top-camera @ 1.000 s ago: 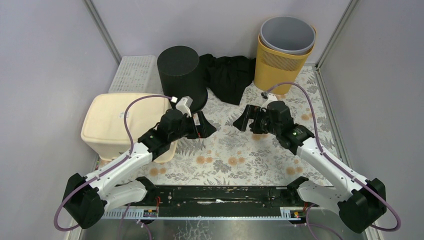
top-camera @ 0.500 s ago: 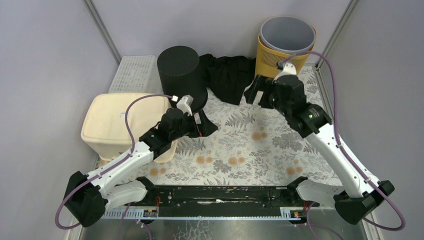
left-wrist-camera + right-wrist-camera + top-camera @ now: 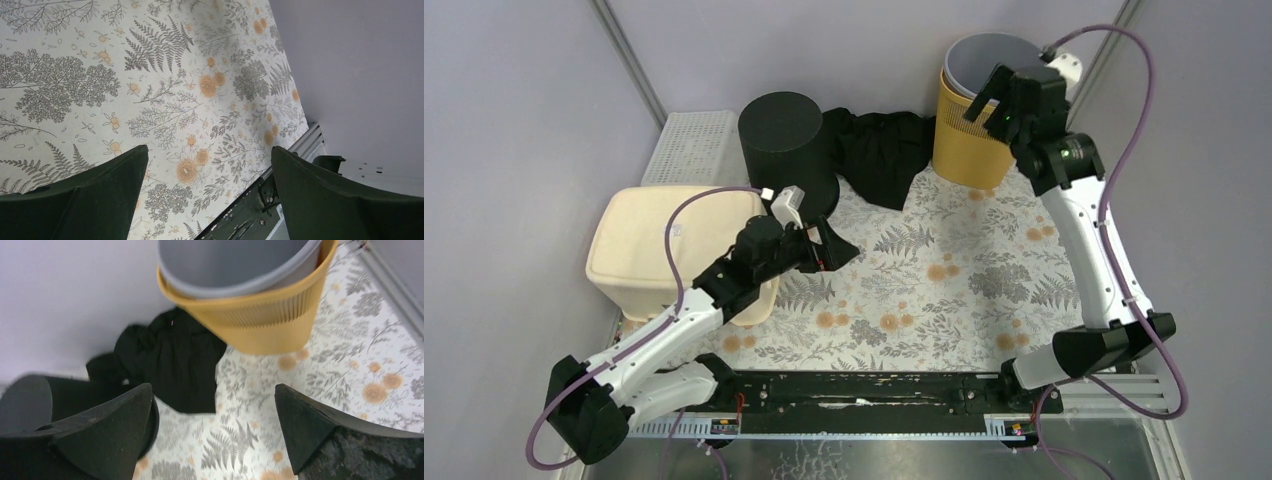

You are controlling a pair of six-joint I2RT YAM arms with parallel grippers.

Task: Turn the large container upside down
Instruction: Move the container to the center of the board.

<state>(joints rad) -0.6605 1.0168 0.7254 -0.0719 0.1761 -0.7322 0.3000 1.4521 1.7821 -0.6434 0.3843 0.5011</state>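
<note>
At the far right corner of the counter (image 3: 904,290), your grey bin (image 3: 984,62) stands upright, nested in the yellow basket (image 3: 962,140), long axis vertical, mouth up. Your right tool (image 3: 212,390) hovers near its rim, spread wide and empty. Your left tool (image 3: 209,150) is wide too.

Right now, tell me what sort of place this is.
Probably a robot test cell, not a home. Plain grey panel walls on metal frame posts enclose a fern-print tablecloth. Bins are staged on it: a grey bin nested in a yellow basket, and a black bin.
</note>
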